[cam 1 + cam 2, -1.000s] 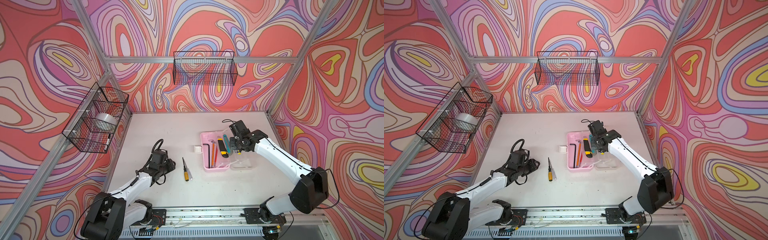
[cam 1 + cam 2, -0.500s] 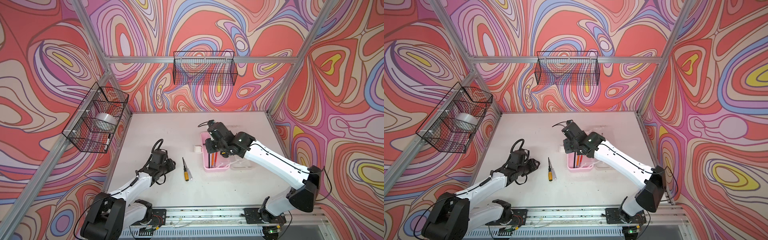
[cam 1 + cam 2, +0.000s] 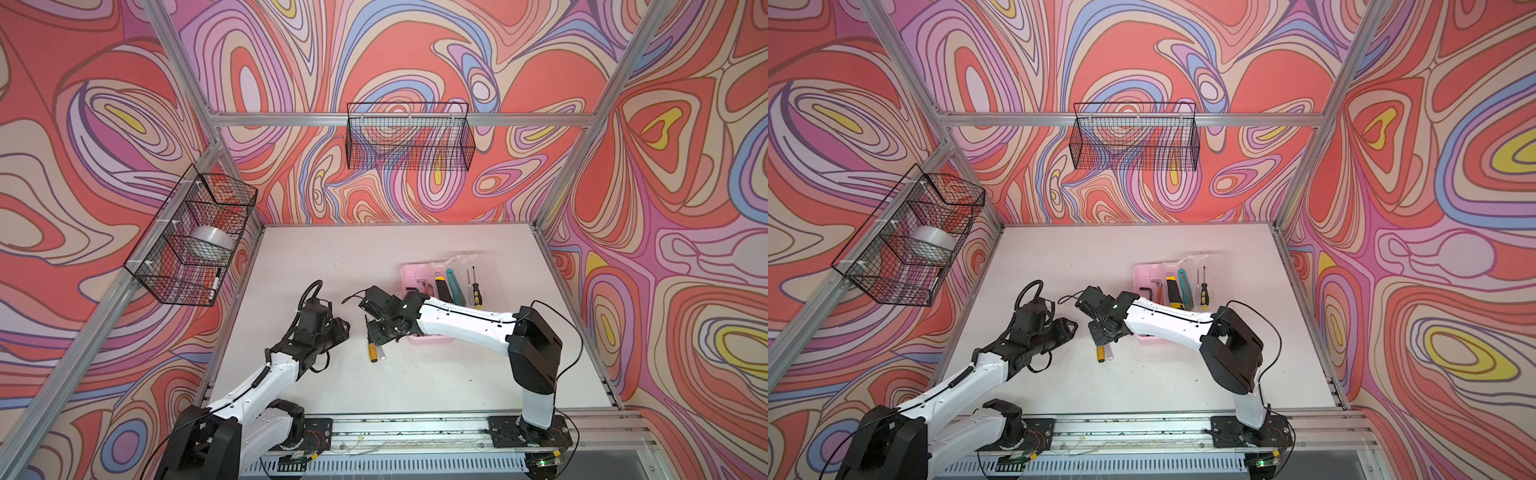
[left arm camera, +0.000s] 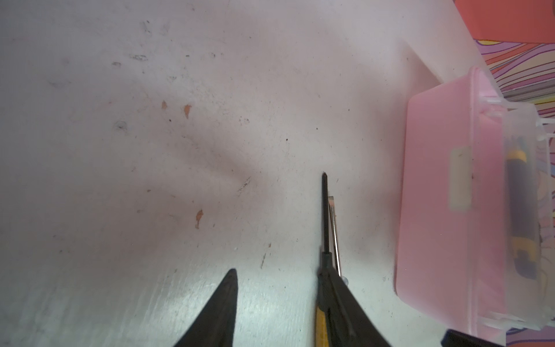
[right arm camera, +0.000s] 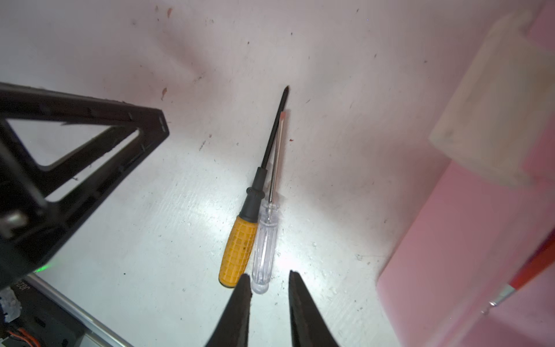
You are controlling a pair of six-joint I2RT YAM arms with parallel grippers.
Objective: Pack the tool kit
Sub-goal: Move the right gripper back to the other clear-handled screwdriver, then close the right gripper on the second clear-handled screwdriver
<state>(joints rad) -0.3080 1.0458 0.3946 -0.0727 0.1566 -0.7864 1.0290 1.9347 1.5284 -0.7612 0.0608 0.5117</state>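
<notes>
The right gripper (image 5: 268, 278) has swung off the pink case (image 3: 409, 272) to hover, jaws narrowly parted and empty, over the yellow-handled screwdriver (image 5: 238, 249) and clear-handled screwdriver (image 5: 264, 249) at the case's eight o'clock; the left gripper (image 4: 279, 270) sits open at their nine o'clock; these two probably get packed next.

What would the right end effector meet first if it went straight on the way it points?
Probably the clear-handled screwdriver, whose butt end lies between the tips of the right end effector; the yellow-handled screwdriver lies right beside it. How high the tips are is unclear.
</notes>
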